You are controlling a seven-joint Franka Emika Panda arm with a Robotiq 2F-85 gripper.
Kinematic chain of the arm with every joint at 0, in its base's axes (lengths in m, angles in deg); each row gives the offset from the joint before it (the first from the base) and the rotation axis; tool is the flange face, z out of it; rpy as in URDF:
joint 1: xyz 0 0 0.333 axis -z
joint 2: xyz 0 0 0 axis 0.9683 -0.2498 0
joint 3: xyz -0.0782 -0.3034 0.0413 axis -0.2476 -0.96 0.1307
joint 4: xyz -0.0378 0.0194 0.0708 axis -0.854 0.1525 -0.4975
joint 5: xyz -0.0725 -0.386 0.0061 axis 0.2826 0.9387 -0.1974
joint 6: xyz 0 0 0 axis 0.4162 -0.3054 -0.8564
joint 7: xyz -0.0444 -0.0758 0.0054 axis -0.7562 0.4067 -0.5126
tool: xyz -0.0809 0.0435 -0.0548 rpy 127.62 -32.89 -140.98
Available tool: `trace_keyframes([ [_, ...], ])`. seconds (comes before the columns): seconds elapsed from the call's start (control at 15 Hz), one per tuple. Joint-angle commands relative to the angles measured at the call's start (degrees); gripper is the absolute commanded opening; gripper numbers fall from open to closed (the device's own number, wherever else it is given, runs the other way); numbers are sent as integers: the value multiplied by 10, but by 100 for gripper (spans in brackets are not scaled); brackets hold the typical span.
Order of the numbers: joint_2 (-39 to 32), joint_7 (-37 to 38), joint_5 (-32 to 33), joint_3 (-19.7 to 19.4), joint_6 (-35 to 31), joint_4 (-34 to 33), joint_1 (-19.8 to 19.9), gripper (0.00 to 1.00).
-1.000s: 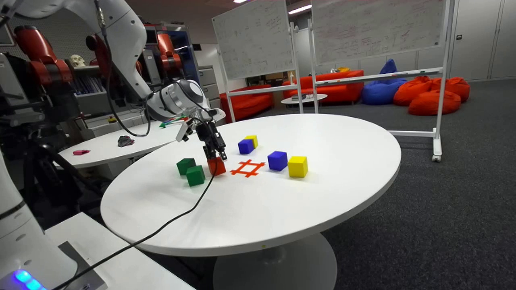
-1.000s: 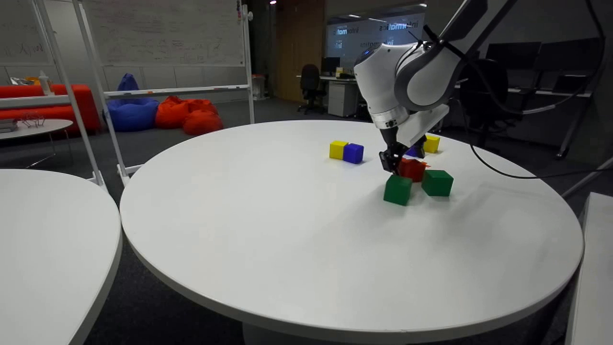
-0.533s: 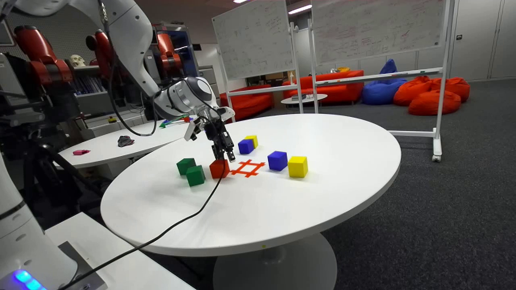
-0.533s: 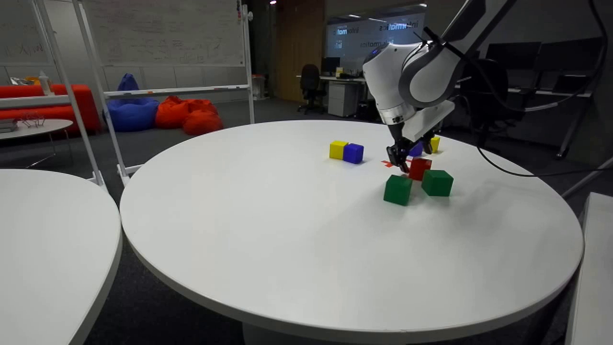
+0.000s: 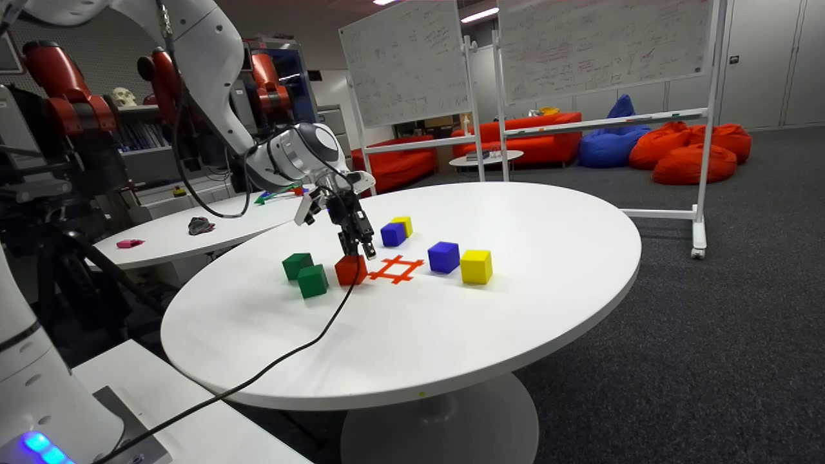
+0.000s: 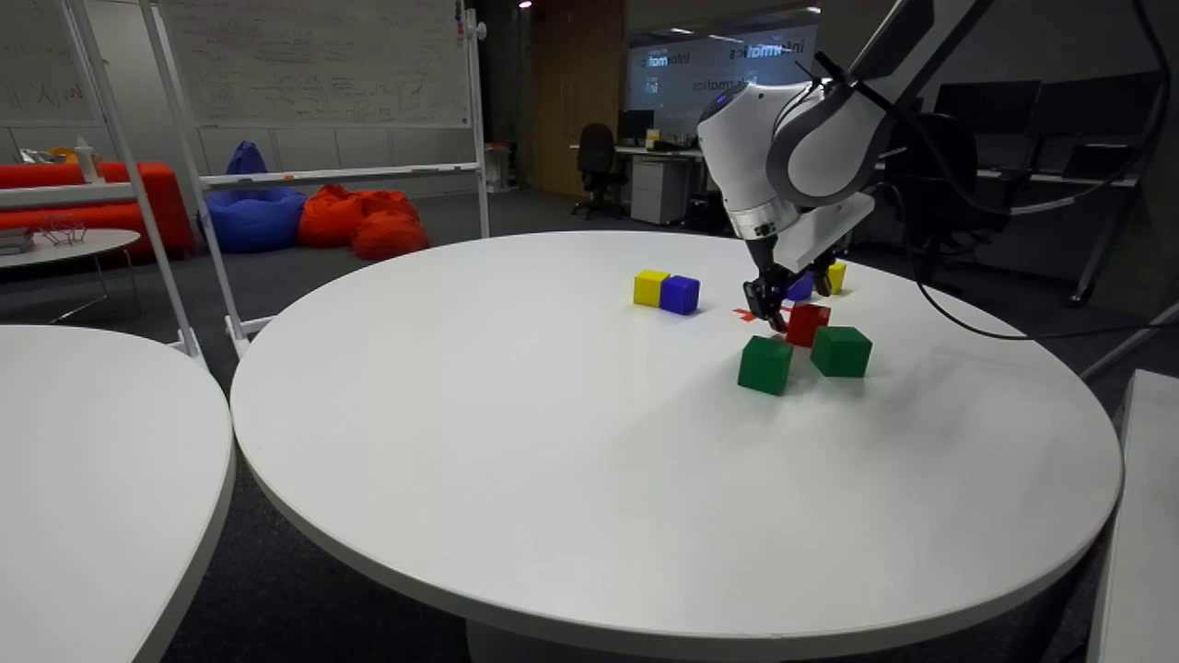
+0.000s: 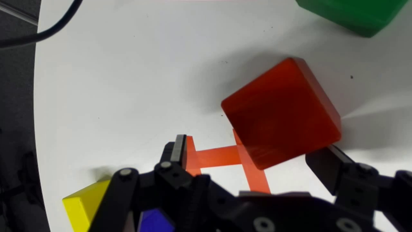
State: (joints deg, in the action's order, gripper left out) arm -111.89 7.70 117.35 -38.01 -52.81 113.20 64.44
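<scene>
My gripper (image 7: 252,154) is spread wide, and the red cube (image 7: 280,112) sits just beyond its fingertips in the wrist view. The cube's near side reaches one finger (image 7: 323,169); whether they touch, I can't tell. Orange strips (image 7: 219,157) lie beneath the gap, partly covered by cube and gripper. By my opposite finger, a yellow cube (image 7: 85,203) is partly blocked and a blue cube (image 7: 156,222) mostly hidden. Farther out past the red cube, a green cube (image 7: 360,14) is cut off.
</scene>
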Motion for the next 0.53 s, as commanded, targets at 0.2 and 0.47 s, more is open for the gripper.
trace_keyframes([
  [0.2, -4, 2, 3, 3, 10, -9, -9, 100],
  [0.47, -8, 5, 4, 7, 15, -15, -19, 100],
])
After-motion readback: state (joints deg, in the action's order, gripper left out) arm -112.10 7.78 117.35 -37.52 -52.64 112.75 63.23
